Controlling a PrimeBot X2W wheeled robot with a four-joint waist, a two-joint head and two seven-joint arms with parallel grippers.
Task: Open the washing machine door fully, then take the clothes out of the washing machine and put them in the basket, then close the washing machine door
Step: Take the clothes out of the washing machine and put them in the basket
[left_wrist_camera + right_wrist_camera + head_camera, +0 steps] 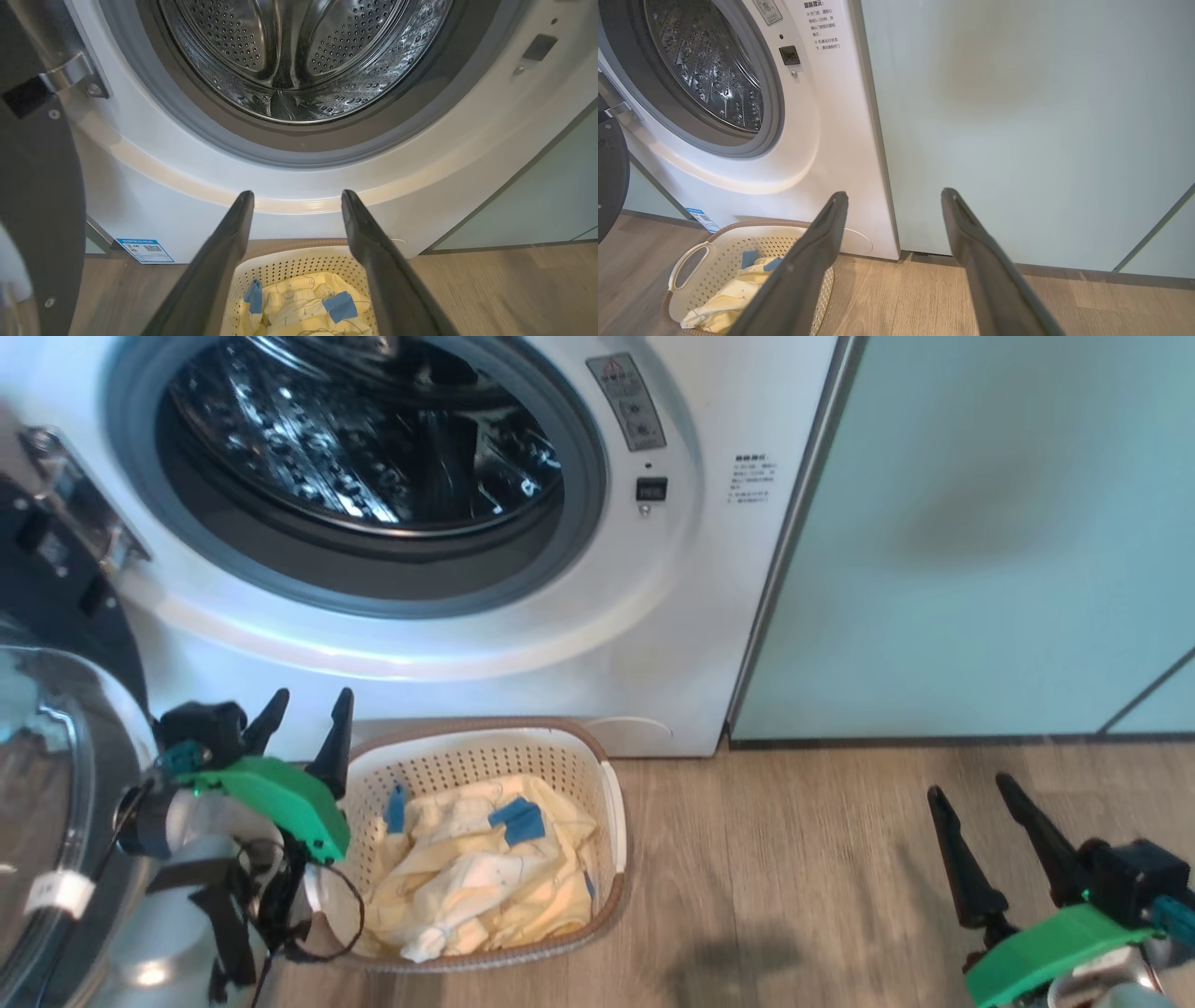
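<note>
- Judging by the bare steel drum [299,60], looks like unloading is done, nothing soft visible inside the washing machine [448,644].
- Pale yellow clothes [476,868] heaped in the perforated basket [611,821], parked on the wood floor [794,859] right up against the machine's front.
- Swung wide open on the left: washing machine door [65,616], glass bowl bulging toward the camera.
- Spread wide and empty: left jaws, hovering over the basket's left end, just beside the door glass.
- Same deal for the right jaws, parted, holding nothing, low over the floor facing the pale green cabinet [980,541], well apart from everything.
- So probably just the closing step left. Calls for getting the left jaws behind that black ring, then pushing it round toward the opening until the latch catches.
</note>
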